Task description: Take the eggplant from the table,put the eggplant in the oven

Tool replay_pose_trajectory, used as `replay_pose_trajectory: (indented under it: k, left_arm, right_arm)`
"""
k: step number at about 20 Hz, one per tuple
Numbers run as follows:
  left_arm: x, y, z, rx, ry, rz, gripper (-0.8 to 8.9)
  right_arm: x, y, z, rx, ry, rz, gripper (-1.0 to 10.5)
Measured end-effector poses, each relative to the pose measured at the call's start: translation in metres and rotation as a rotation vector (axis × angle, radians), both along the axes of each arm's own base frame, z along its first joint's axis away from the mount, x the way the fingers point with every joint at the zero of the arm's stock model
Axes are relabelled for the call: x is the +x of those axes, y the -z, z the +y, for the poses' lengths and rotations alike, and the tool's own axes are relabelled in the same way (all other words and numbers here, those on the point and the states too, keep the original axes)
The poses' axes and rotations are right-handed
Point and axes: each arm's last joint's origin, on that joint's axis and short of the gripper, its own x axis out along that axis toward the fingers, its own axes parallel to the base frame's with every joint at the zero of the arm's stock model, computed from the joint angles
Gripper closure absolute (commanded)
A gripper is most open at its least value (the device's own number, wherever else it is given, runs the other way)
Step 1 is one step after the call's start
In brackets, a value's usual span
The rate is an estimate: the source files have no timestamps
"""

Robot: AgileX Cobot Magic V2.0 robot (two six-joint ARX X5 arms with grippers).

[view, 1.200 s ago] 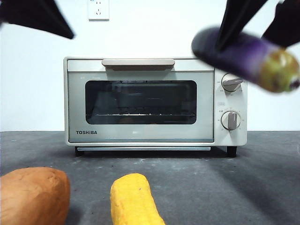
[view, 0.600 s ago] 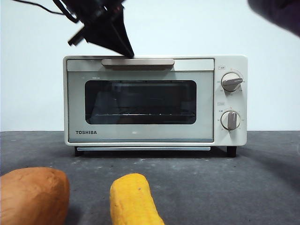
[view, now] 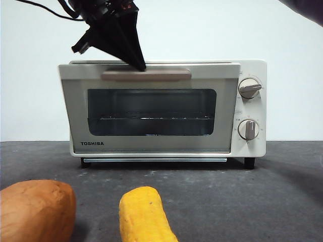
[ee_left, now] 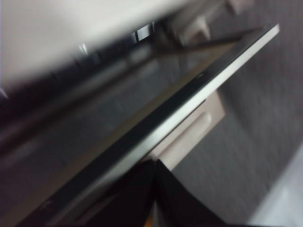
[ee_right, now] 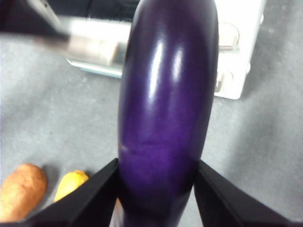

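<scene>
The cream-white oven (view: 251, 108) stands at the back of the dark grey table (view: 252, 201), its glass door (view: 151, 118) tipped a little outward at the top. My left gripper (view: 137, 63) comes down from the upper left, its tip on the beige bar handle (view: 146, 75). In the left wrist view the left gripper (ee_left: 155, 163) is shut, its jaws pressed together right by the handle (ee_left: 191, 135). The glossy purple eggplant (ee_right: 165, 109) is clamped lengthwise in my right gripper (ee_right: 157, 163), high above the table in front of the oven (ee_right: 236, 61). In the front view only a dark edge of the eggplant (view: 305, 9) shows.
An orange-brown sweet potato (view: 35, 209) and a yellow rough-textured cylinder (view: 144, 214) lie at the table's near edge, in front of the oven. Both show below the eggplant in the right wrist view: sweet potato (ee_right: 21, 189), yellow cylinder (ee_right: 71, 184).
The left gripper came down from the upper left onto the handle and the door tipped outward. The right gripper lifted the eggplant almost out of the front view.
</scene>
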Motion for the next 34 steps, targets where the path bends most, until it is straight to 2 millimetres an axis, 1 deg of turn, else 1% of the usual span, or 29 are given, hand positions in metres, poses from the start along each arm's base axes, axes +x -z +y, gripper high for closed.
replay_pose_trajectory:
  k: [2, 5, 8, 10, 12, 14, 16, 19, 22, 26, 28, 30, 33, 34]
  left_arm:
    - [-0.010, 0.008, -0.002, 0.061, 0.025, 0.076, 8.06]
    - [-0.018, 0.017, -0.002, 0.142, 0.046, 0.151, 8.06]
    - [-0.024, 0.018, -0.003, 0.168, 0.071, 0.179, 8.06]
    - [-0.028, 0.010, 0.000, 0.156, 0.074, 0.153, 8.06]
    - [-0.036, -0.005, 0.009, 0.123, 0.063, 0.101, 8.06]
    - [-0.043, -0.016, 0.024, 0.083, 0.033, 0.033, 8.06]
    - [-0.050, -0.018, 0.040, 0.058, -0.020, -0.032, 8.06]
    - [-0.063, -0.015, 0.070, 0.037, -0.176, -0.153, 8.06]
    - [-0.082, -0.010, 0.100, -0.013, -0.327, -0.252, 8.06]
    - [-0.104, 0.009, 0.130, -0.030, -0.468, -0.273, 8.06]
    - [-0.110, 0.016, 0.140, -0.026, -0.521, -0.271, 8.06]
    - [-0.113, 0.018, 0.147, -0.025, -0.558, -0.277, 8.06]
    - [-0.112, 0.018, 0.154, -0.023, -0.597, -0.286, 8.06]
    - [-0.111, 0.017, 0.155, -0.023, -0.602, -0.293, 8.06]
  right_arm:
    - [0.000, -0.001, 0.001, 0.006, -0.043, -0.007, 7.7]
    - [0.001, -0.003, 0.006, 0.022, -0.149, -0.016, 7.7]
    - [0.007, 0.001, 0.016, -0.016, -0.253, 0.005, 7.7]
    - [0.014, 0.008, 0.026, -0.071, -0.317, 0.033, 7.7]
    - [0.022, 0.016, 0.035, -0.131, -0.383, 0.057, 7.7]
    - [0.030, 0.019, 0.043, -0.198, -0.427, 0.063, 7.7]
    - [0.040, 0.015, 0.054, -0.249, -0.467, 0.049, 7.7]
    - [0.057, 0.002, 0.072, -0.337, -0.516, 0.014, 7.7]
    - [0.077, -0.004, 0.101, -0.511, -0.547, -0.022, 7.7]
    - [0.101, 0.005, 0.151, -0.779, -0.605, -0.086, 7.7]
    - [0.113, 0.014, 0.176, -0.921, -0.600, -0.140, 7.7]
    - [0.127, 0.027, 0.196, -1.036, -0.590, -0.181, 7.7]
    - [0.150, 0.055, 0.219, -1.095, -0.572, -0.243, 7.7]
    - [0.157, 0.061, 0.224, -1.122, -0.530, -0.275, 7.7]
